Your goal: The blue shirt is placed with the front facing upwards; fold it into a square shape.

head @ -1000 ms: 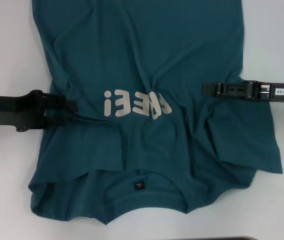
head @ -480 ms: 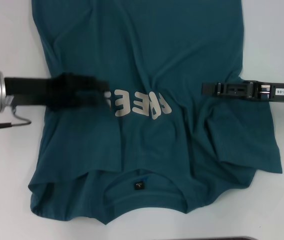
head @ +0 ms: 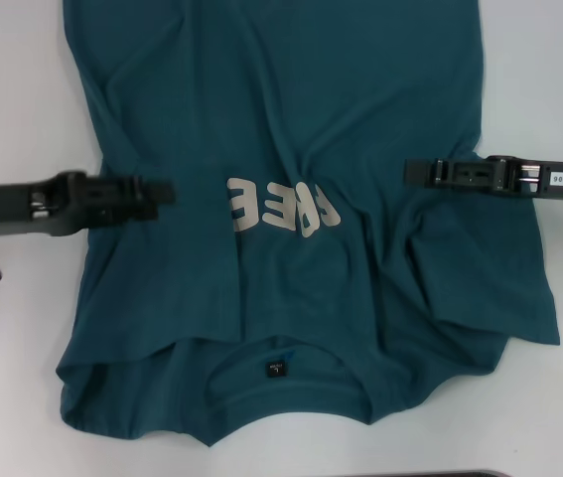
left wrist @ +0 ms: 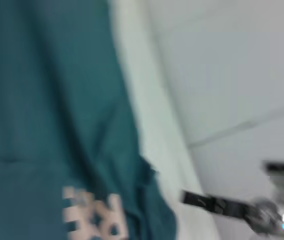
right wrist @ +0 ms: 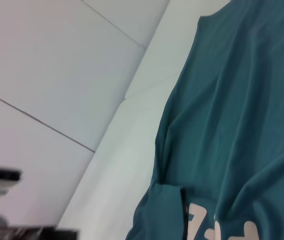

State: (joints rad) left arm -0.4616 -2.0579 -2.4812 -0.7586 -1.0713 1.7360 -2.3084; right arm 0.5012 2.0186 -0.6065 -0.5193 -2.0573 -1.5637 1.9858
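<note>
From the head camera, the large dark teal-blue cotton T-shirt point(head: 291, 199) lies rumpled and face up on the white counter point(head: 13, 99), collar nearest the robot. The left claw point(head: 162, 191) sits over its left side, the right claw point(head: 415, 172) over its right; the left one is open, but I cannot tell whether the right one is open or closed. Both wrist cameras show shirt fabric, lettering, white counter and a claw.

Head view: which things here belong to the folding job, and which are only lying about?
For the job:
- blue shirt
- left pincer, over the shirt's side
- right pincer, over the other side

Only there:
- white table
</note>
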